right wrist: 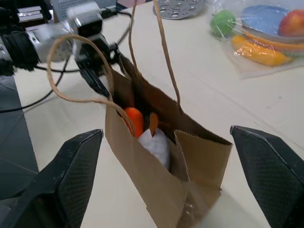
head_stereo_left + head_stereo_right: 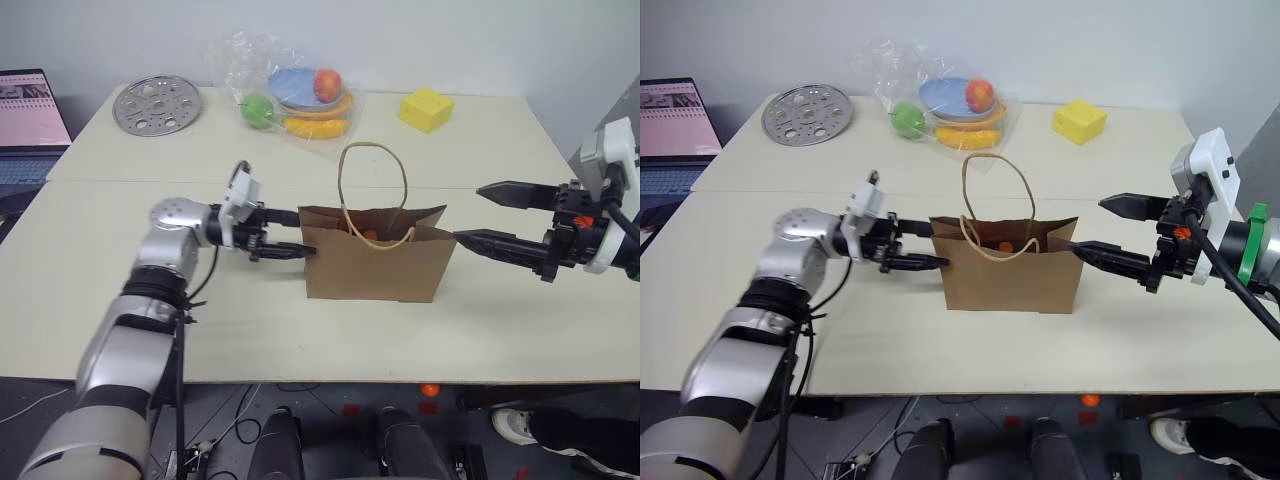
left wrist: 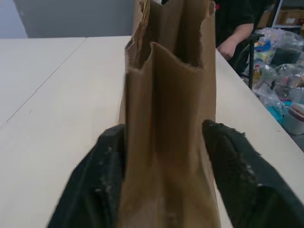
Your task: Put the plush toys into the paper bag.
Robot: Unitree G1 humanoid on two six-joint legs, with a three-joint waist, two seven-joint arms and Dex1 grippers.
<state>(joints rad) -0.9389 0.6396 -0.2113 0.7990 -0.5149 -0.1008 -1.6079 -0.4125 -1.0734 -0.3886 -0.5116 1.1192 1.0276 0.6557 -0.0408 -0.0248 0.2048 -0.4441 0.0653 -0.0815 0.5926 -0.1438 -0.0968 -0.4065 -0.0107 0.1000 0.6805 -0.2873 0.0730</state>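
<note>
With both toys inside the paper bag (image 2: 370,265), my left gripper (image 2: 285,232) straddles its side fold, jaws apart, my right gripper (image 2: 495,215) gapes wide, so any careless withdrawal could topple it

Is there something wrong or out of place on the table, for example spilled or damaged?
Nothing is spilled. The paper bag stands upright with both plush toys inside: the carrot and the egg figure. Only its torn-looking rim and one handle drooping over the front look slightly untidy.
</note>
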